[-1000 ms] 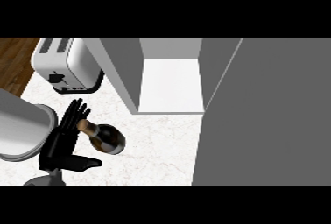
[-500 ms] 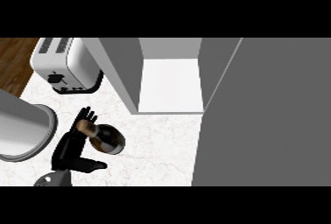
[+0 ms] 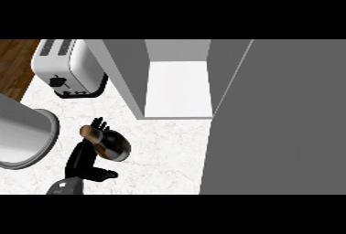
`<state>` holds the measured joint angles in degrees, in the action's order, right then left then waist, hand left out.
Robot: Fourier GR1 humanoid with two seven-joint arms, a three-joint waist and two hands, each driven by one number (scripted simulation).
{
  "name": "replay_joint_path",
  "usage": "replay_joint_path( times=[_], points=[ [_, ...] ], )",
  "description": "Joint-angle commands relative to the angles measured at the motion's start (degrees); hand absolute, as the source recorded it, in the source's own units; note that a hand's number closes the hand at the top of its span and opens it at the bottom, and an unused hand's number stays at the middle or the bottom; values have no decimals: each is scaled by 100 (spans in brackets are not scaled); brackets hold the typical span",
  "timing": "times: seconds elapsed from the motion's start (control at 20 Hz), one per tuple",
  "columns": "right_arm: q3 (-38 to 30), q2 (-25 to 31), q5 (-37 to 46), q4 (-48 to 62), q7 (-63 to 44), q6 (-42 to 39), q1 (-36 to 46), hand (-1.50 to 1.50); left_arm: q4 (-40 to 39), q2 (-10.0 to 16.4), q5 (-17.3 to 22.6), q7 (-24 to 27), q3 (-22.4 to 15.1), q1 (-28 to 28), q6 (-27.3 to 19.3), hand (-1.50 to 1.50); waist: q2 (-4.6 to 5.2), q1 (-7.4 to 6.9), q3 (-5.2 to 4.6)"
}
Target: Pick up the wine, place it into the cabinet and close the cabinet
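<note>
The wine bottle [image 3: 112, 146] is dark with a brown top [image 3: 88, 131]. It stands on the white marble counter [image 3: 162, 155], left of the cabinet. My left hand [image 3: 82, 159] is on the bottle's left side. Its fingers [image 3: 100, 122] reach up past the brown top and its thumb [image 3: 103, 174] points right below the bottle's base. The hand is open against the bottle, not curled round it. The cabinet [image 3: 177, 87] is open, showing a bare white shelf between grey walls. Its grey door [image 3: 277, 119] swings out and fills the right of the view. My right hand does not show.
A white toaster [image 3: 67, 67] stands at the back left, next to a strip of wooden floor [image 3: 15, 68]. A large grey cylinder [image 3: 24, 132] stands at the left edge, close to my hand. The cabinet's left wall [image 3: 125, 73] rises just behind the bottle.
My left hand has slid right and closer to the bottle, and its fingers now look shorter beside the brown top. The bottle has barely shifted.
</note>
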<state>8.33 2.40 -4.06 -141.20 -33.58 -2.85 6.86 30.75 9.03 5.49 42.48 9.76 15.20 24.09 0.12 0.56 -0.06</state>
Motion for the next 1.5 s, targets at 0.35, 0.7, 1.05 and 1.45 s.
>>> replay_joint_path(
  times=[0.35,0.7,1.05,1.45],
  points=[
    [-117,28,-329,-378,-119,-98,-134,-150,-1209,-34,-62,816,49,665,552,-150,13,48,-6],
    [293,-70,48,-527,-191,-46,-307,-150,-1208,-162,-194,1109,-96,629,439,-150,-1,22,-3],
    [-37,-63,-264,-270,-198,-71,-127,-150,-1340,-318,-12,1233,116,919,46,150,6,18,-2],
    [-172,41,-502,-422,-328,-182,-214,-150,-1611,-379,195,823,218,1268,490,150,15,51,-2]
  ],
)
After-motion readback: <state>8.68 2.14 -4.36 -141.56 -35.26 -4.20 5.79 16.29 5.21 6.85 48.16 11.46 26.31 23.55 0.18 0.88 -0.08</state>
